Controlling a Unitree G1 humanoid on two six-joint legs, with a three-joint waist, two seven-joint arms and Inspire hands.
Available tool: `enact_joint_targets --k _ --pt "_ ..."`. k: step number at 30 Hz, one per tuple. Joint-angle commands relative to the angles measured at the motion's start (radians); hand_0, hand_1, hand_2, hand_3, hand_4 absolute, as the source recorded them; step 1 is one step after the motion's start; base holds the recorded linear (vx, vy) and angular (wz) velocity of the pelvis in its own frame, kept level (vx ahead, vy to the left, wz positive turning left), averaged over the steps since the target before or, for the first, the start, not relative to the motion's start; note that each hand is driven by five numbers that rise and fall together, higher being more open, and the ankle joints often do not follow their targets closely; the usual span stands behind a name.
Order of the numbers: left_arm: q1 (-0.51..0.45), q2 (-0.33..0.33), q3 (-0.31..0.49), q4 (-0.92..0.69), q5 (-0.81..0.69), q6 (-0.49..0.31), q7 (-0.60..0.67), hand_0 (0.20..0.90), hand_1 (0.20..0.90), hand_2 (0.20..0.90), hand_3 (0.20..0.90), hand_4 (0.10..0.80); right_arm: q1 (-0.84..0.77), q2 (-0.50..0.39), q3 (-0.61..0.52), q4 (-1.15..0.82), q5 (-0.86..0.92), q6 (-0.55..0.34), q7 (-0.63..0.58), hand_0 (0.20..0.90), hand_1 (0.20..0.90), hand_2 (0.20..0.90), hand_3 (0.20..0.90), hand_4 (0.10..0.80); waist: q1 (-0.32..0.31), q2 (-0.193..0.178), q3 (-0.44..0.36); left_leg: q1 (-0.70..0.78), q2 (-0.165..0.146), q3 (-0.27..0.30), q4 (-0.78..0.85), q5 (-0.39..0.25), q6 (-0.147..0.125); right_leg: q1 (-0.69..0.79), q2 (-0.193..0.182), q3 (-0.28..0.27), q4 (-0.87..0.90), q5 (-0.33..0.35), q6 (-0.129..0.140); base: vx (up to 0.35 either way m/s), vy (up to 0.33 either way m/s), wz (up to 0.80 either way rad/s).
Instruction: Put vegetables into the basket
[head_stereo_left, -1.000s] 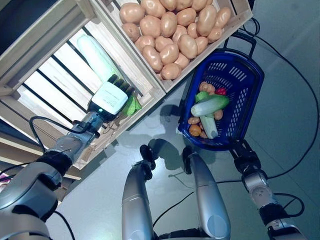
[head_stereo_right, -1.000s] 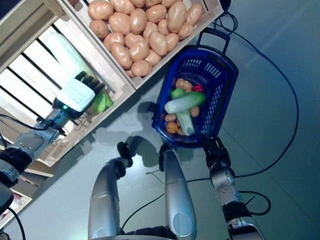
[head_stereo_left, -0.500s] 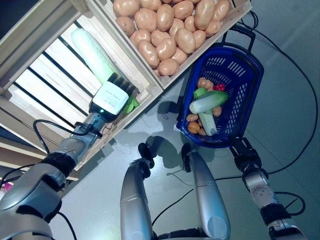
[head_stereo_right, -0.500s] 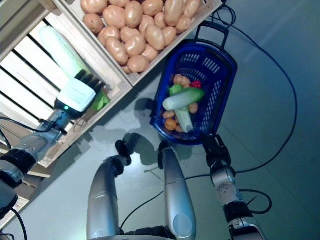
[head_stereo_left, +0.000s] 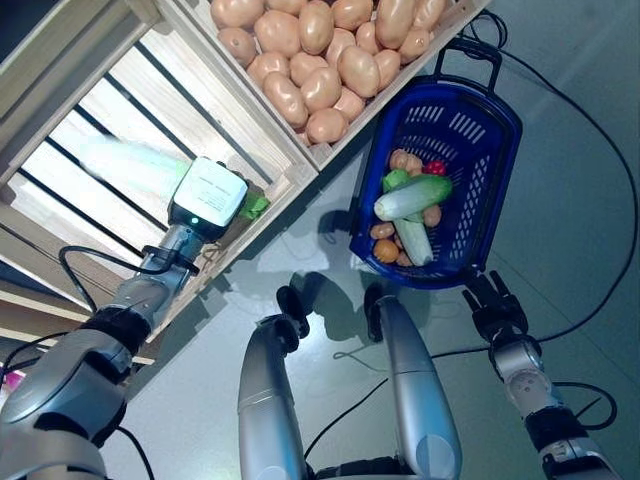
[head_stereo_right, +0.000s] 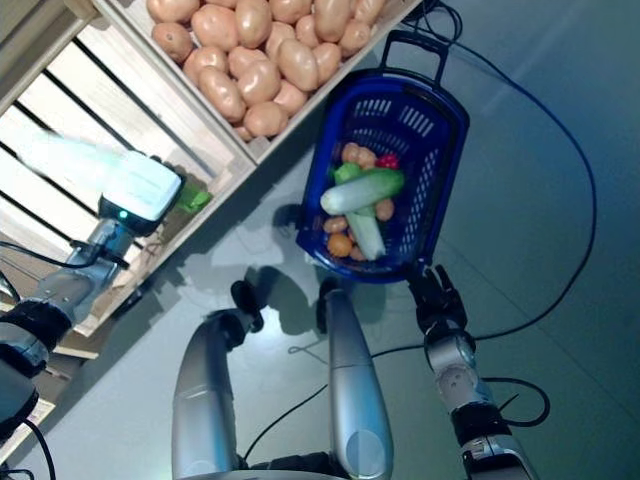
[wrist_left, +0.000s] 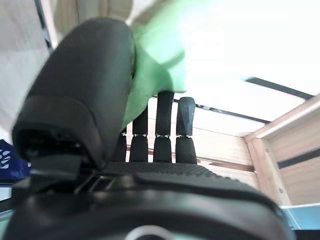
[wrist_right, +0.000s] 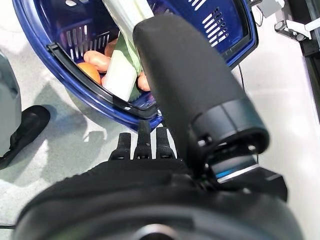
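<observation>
From my station I saw the left hand (head_stereo_left: 208, 196) inside the slatted wooden crate (head_stereo_left: 75, 150) at about nine o'clock in the head views, its thumb and fingers closed around a long pale-green vegetable (head_stereo_left: 125, 162) that stuck out toward ten o'clock; the vegetable was blurred there. In the left wrist view the thumb (wrist_left: 80, 85) pressed against the green end of it, with the fingers (wrist_left: 165, 125) on the other side.

The neighbouring crate at twelve o'clock held a heap of potatoes (head_stereo_left: 320, 60). The blue basket (head_stereo_left: 475, 110) stood on the floor at about two o'clock, just beside that crate. In it lay a pale-green cucumber (head_stereo_left: 412, 197), crossing a second long vegetable (head_stereo_left: 413, 240), among small orange and brown pieces and one red one (head_stereo_left: 436, 167).

The right hand (head_stereo_left: 492, 305) hung at four o'clock, just beside the basket's near rim, fingers straight and spread, holding nothing.
</observation>
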Motion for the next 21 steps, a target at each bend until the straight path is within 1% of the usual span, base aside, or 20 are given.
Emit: enact_joint_targets --k 1,2,4,5,7,8,9,10,11,13,14,15,16,17,18,19,20,21 --pt "0.008 0.053 0.085 -0.033 -0.131 0.04 0.062 0.3 0.3 0.3 0.3 0.4 0.055 -0.067 -0.043 -0.102 0.037 -0.066 0.053 0.9 0.9 0.9 0.9 0.8 -0.002 -0.009 -0.012 0.057 0.004 -0.017 0.058 -0.151 -0.026 0.046 -0.037 -0.009 -0.121 0.144 0.006 0.003 0.005 -0.05" --pt "0.01 0.054 0.088 -0.033 -0.139 0.04 0.069 0.3 0.3 0.3 0.3 0.4 0.056 -0.068 -0.043 -0.103 0.037 -0.068 0.056 0.9 0.9 0.9 0.9 0.8 -0.002 -0.009 -0.012 0.06 0.004 -0.016 0.056 -0.15 -0.026 0.048 -0.036 -0.009 -0.123 0.145 0.006 0.005 -0.006 -0.05" --pt "0.002 0.077 0.125 -0.038 -0.176 -0.003 0.113 0.3 0.3 0.3 0.3 0.4 0.065 -0.07 -0.048 -0.118 0.034 -0.062 0.057 0.9 0.9 0.9 0.9 0.8 -0.002 -0.017 -0.022 0.082 0.008 -0.01 0.02 -0.132 -0.029 0.07 -0.032 -0.01 -0.158 0.157 0.009 -0.001 -0.006 -0.02" --pt "0.003 0.079 0.126 -0.039 -0.181 -0.006 0.115 0.3 0.3 0.3 0.3 0.4 0.066 -0.069 -0.048 -0.119 0.033 -0.062 0.057 0.9 0.9 0.9 0.9 0.8 -0.002 -0.017 -0.023 0.085 0.008 -0.01 0.016 -0.13 -0.03 0.072 -0.032 -0.01 -0.161 0.158 0.009 0.0 0.0 0.0" --pt "0.001 0.096 0.146 -0.054 -0.212 -0.045 0.144 0.3 0.3 0.3 0.3 0.4 0.075 -0.063 -0.05 -0.125 0.025 -0.066 0.059 0.9 0.9 0.9 0.9 0.8 -0.002 -0.017 -0.031 0.109 0.004 -0.006 -0.024 -0.113 -0.035 0.094 -0.03 -0.014 -0.198 0.168 0.013 0.0 0.0 0.0" --pt "0.023 0.113 0.192 -0.095 -0.284 -0.085 0.166 0.3 0.3 0.3 0.3 0.4 0.089 -0.054 -0.055 -0.134 0.012 -0.071 0.07 0.9 0.9 0.9 0.9 0.8 -0.001 -0.015 -0.048 0.154 -0.003 0.01 -0.095 -0.085 -0.044 0.136 -0.023 -0.017 -0.269 0.183 0.016 0.038 -0.012 -0.05" --pt "0.037 0.116 0.215 -0.108 -0.309 -0.104 0.177 0.3 0.3 0.3 0.3 0.4 0.095 -0.048 -0.052 -0.136 0.004 -0.076 0.072 0.9 0.9 0.9 0.9 0.8 0.001 -0.014 -0.054 0.173 -0.008 0.013 -0.127 -0.069 -0.048 0.153 -0.02 -0.019 -0.297 0.191 0.017 0.034 -0.013 -0.06" --pt "0.041 0.117 0.22 -0.11 -0.312 -0.107 0.179 0.3 0.3 0.3 0.3 0.4 0.096 -0.048 -0.051 -0.136 0.003 -0.077 0.071 0.9 0.9 0.9 0.9 0.8 0.0 -0.014 -0.054 0.177 -0.01 0.014 -0.134 -0.065 -0.049 0.158 -0.02 -0.019 -0.303 0.193 0.017 0.033 -0.025 -0.08" --pt "0.061 0.114 0.261 -0.127 -0.342 -0.162 0.194 0.3 0.3 0.3 0.3 0.4 0.109 -0.032 -0.053 -0.127 -0.007 -0.084 0.085 0.9 0.9 0.9 0.9 0.8 0.005 -0.012 -0.072 0.212 -0.024 0.021 -0.194 -0.04 -0.058 0.194 -0.018 -0.024 -0.365 0.208 0.02 0.032 -0.049 -0.04" --pt "0.095 0.108 0.305 -0.177 -0.336 -0.188 0.2 0.3 0.3 0.3 0.3 0.4 0.119 -0.021 -0.056 -0.135 -0.023 -0.089 0.087 0.9 0.9 0.9 0.9 0.8 0.009 -0.009 -0.089 0.252 -0.042 0.028 -0.268 -0.007 -0.067 0.24 -0.016 -0.031 -0.441 0.227 0.022 0.021 -0.066 0.07" --pt "0.103 0.107 0.312 -0.187 -0.347 -0.195 0.203 0.3 0.3 0.3 0.3 0.4 0.121 -0.02 -0.056 -0.139 -0.029 -0.091 0.088 0.9 0.9 0.9 0.9 0.8 0.009 -0.009 -0.091 0.261 -0.046 0.029 -0.28 -0.002 -0.068 0.248 -0.015 -0.032 -0.452 0.23 0.022 -0.011 -0.075 0.11" --pt "0.136 0.096 0.349 -0.232 -0.357 -0.23 0.221 0.3 0.3 0.3 0.3 0.4 0.128 -0.011 -0.051 -0.148 -0.046 -0.114 0.085 0.9 0.9 0.9 0.9 0.8 0.019 -0.004 -0.105 0.298 -0.059 0.03 -0.343 0.02 -0.071 0.286 -0.015 -0.041 -0.507 0.239 0.022 -0.001 -0.085 0.11" --pt "0.159 0.087 0.367 -0.259 -0.375 -0.251 0.236 0.3 0.3 0.3 0.3 0.4 0.135 0.001 -0.047 -0.15 -0.058 -0.127 0.085 0.9 0.9 0.9 0.9 0.8 0.026 -0.002 -0.117 0.327 -0.066 0.026 -0.388 0.037 -0.074 0.315 -0.015 -0.047 -0.541 0.243 0.024 -0.066 -0.116 0.15" --pt "0.187 0.078 0.397 -0.289 -0.394 -0.275 0.239 0.3 0.3 0.3 0.3 0.4 0.143 0.012 -0.046 -0.153 -0.068 -0.14 0.086 0.9 0.9 0.9 0.9 0.8 0.033 -0.003 -0.123 0.342 -0.069 0.033 -0.428 0.075 -0.068 0.332 -0.019 -0.06 -0.58 0.271 0.018 -0.044 -0.11 0.23" --pt "0.223 0.063 0.437 -0.327 -0.401 -0.296 0.235 0.3 0.3 0.3 0.3 0.4 0.152 0.023 -0.047 -0.16 -0.085 -0.152 0.087 0.9 0.9 0.9 0.9 0.8 0.042 -0.001 -0.136 0.37 -0.074 0.033 -0.471 0.088 -0.07 0.362 -0.019 -0.068 -0.616 0.276 0.02 -0.054 -0.086 0.2" --pt "0.239 0.058 0.453 -0.341 -0.404 -0.302 0.232 0.3 0.3 0.3 0.3 0.4 0.154 0.025 -0.045 -0.162 -0.091 -0.156 0.085 0.9 0.9 0.9 0.9 0.8 0.043 0.0 -0.14 0.381 -0.076 0.033 -0.487 0.094 -0.07 0.374 -0.019 -0.07 -0.631 0.279 0.02 0.01 -0.09 0.15" --pt "0.289 0.025 0.502 -0.386 -0.428 -0.339 0.233 0.3 0.3 0.3 0.3 0.4 0.159 0.039 -0.043 -0.172 -0.105 -0.176 0.079 0.9 0.9 0.9 0.9 0.8 0.055 0.003 -0.155 0.42 -0.083 0.03 -0.542 0.114 -0.072 0.417 -0.02 -0.083 -0.677 0.287 0.022 -0.009 -0.065 0.07" --pt "0.299 0.015 0.512 -0.394 -0.439 -0.353 0.234 0.3 0.3 0.3 0.3 0.4 0.159 0.043 -0.043 -0.173 -0.107 -0.181 0.079 0.9 0.9 0.9 0.9 0.8 0.058 0.003 -0.159 0.429 -0.084 0.029 -0.554 0.118 -0.073 0.426 -0.021 -0.087 -0.685 0.288 0.023 0.001 -0.104 0.08"
